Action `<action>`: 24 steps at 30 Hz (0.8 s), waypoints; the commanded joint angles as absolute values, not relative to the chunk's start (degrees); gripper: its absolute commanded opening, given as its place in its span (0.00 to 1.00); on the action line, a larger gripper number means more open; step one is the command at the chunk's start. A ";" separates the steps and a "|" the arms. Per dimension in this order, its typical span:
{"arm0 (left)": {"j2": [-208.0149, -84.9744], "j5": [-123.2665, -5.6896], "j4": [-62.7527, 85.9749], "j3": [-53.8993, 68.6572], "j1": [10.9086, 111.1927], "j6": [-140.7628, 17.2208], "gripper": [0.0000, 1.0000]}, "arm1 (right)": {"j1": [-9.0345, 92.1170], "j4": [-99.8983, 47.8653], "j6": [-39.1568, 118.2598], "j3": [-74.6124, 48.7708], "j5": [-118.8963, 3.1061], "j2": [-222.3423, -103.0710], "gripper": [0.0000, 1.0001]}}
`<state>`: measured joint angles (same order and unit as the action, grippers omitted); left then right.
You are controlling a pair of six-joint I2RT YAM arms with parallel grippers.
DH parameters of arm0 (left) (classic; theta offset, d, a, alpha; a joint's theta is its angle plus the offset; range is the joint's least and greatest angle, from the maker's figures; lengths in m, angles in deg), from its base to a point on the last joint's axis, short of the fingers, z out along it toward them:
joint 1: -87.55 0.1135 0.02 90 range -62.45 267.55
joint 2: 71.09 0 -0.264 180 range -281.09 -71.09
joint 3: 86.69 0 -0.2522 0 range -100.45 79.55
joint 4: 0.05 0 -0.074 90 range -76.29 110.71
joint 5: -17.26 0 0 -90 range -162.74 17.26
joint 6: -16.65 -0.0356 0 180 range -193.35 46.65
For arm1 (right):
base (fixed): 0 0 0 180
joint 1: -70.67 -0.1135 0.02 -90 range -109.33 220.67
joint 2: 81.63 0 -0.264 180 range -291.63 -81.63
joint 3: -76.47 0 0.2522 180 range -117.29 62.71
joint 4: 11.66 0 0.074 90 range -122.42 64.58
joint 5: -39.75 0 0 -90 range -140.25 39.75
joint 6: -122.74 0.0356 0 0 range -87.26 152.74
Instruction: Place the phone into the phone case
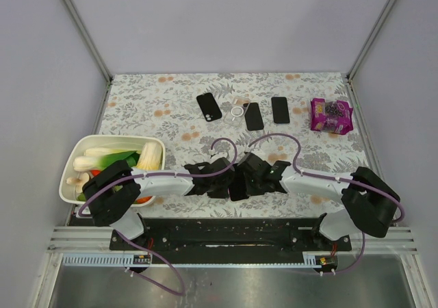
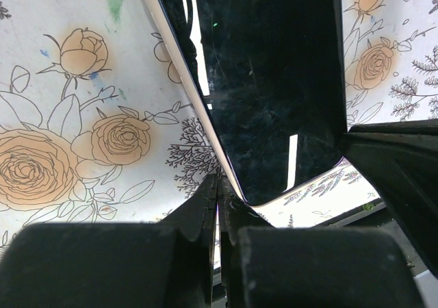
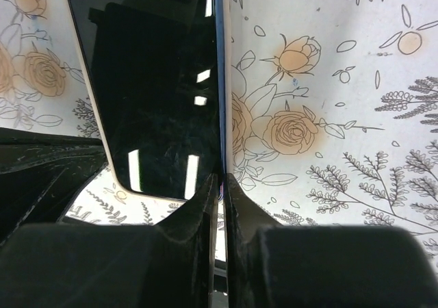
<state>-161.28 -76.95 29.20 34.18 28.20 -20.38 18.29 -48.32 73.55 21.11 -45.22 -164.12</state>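
A black glossy phone point(image 1: 238, 189) with a pale rim lies between both grippers on the floral table, near the front middle. My left gripper point(image 1: 223, 182) is shut on its left edge; in the left wrist view the phone point(image 2: 274, 82) runs up from the closed fingertips point(image 2: 220, 188). My right gripper point(image 1: 250, 178) is shut on the other edge; in the right wrist view the phone point(image 3: 157, 82) lies left of the closed fingertips point(image 3: 220, 181). Three more black phones or cases point(image 1: 209, 106) point(image 1: 254, 116) point(image 1: 280, 109) lie flat at the back.
A white basin point(image 1: 76, 156) of vegetables stands at the left front. A purple snack bag point(image 1: 331, 114) lies at the back right. A small pale ring point(image 1: 237, 111) lies between two of the black slabs. Grey walls enclose the table.
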 commanded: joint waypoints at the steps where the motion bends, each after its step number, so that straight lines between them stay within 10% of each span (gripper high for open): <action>1: -163.02 -75.90 28.04 33.67 27.87 -20.53 0.04 | 12.58 -54.85 76.07 20.10 -38.23 -172.14 0.06; 24: -156.87 -80.30 34.37 31.04 32.87 -24.39 0.10 | 25.48 -43.37 68.61 16.05 -47.43 -160.89 0.37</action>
